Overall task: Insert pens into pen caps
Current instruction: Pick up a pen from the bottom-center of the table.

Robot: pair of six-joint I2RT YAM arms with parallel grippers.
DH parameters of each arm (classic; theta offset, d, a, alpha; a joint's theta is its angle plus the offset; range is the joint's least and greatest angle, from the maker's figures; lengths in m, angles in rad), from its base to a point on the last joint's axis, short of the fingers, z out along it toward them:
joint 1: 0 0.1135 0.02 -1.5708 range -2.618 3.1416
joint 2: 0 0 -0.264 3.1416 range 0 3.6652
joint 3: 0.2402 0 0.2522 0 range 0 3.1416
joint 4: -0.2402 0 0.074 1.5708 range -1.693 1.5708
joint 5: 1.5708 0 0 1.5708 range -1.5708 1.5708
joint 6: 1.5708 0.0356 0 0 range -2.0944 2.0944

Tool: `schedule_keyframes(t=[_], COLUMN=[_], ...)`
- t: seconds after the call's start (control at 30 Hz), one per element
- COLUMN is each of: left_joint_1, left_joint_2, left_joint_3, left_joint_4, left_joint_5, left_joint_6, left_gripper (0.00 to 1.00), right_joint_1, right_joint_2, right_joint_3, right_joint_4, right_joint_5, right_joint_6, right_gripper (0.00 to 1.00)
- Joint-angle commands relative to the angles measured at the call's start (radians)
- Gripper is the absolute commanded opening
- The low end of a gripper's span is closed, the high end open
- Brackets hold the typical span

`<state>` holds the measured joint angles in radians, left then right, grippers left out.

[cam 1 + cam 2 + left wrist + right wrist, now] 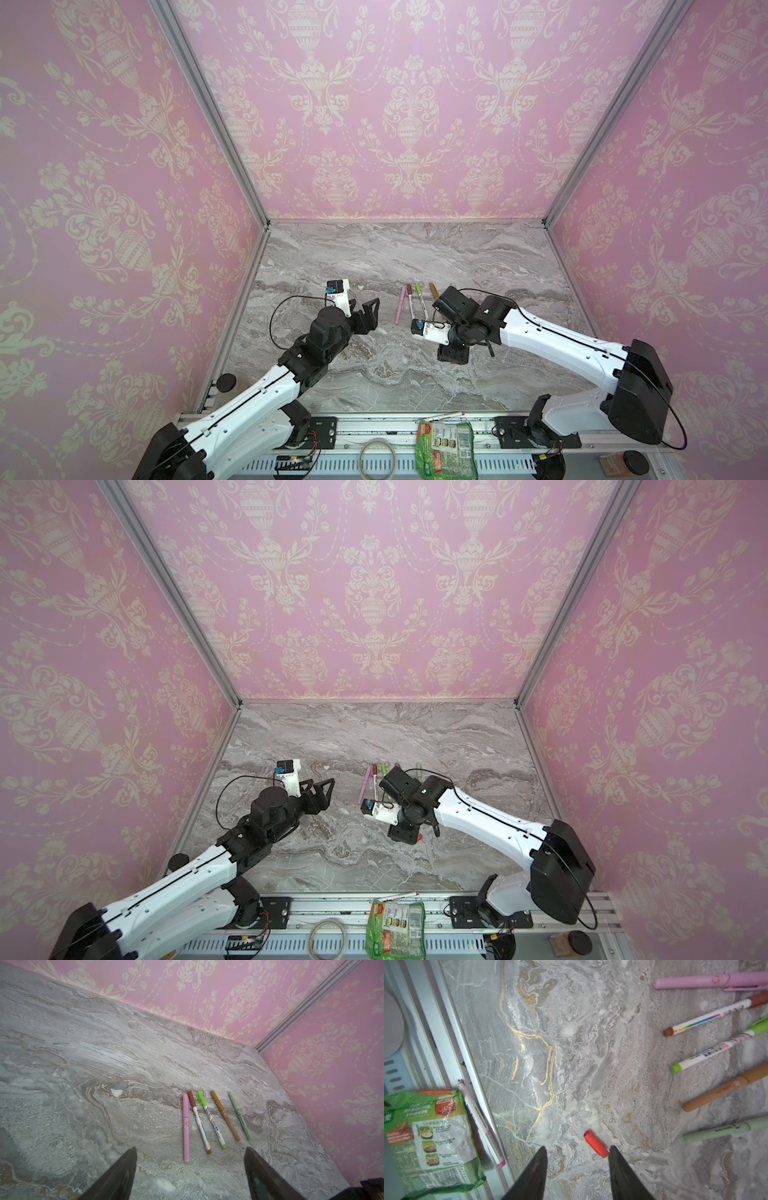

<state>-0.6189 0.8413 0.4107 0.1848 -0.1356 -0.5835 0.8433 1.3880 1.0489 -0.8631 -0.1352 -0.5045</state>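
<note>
Both arms stretched forward, wrists angled inward
Left gripper [190, 1149] jaws wide apart; right gripper [577, 1147] jaws parted, pointing downward

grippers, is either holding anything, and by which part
Nothing is held. The left gripper is open and empty; the right gripper is open, the red cap lying beside one finger.

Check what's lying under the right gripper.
A loose red cap lies on the marble table under the right gripper, beside one of its open jaws, not held. In a top view the gripper itself covers all but a red sliver.
</note>
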Motion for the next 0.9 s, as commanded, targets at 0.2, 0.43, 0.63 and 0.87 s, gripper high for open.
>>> schedule_keyframes(t=[0.2, 0.43, 0.63, 0.87], left_joint_1=[0.031, 0.043, 0.047, 0.053], left_joint_2=[-0.131, -0.1, -0.079, -0.071], left_joint_3=[-0.032, -0.02, -0.015, -0.009], left_joint_4=[-0.09, -0.095, -0.091, -0.101], left_joint_5=[-0.066, -0.041, -0.041, -0.039], left_joint_6=[0.085, 0.082, 0.083, 0.088], left_gripper=[0.87, 0.87, 0.87, 0.87], right_joint_1=[0.167, 0.233, 0.281, 0.321], right_joint_2=[-0.077, -0.08, -0.084, -0.058], right_joint_3=[-0.161, -0.241, -0.314, -0.341], right_joint_4=[-0.058, 0.003, 0.091, 0.148], right_joint_5=[-0.059, -0.069, -0.024, -0.012], right_joint_6=[-0.186, -0.192, -0.143, -0.111], right_gripper=[0.6, 0.6, 0.62, 0.63])
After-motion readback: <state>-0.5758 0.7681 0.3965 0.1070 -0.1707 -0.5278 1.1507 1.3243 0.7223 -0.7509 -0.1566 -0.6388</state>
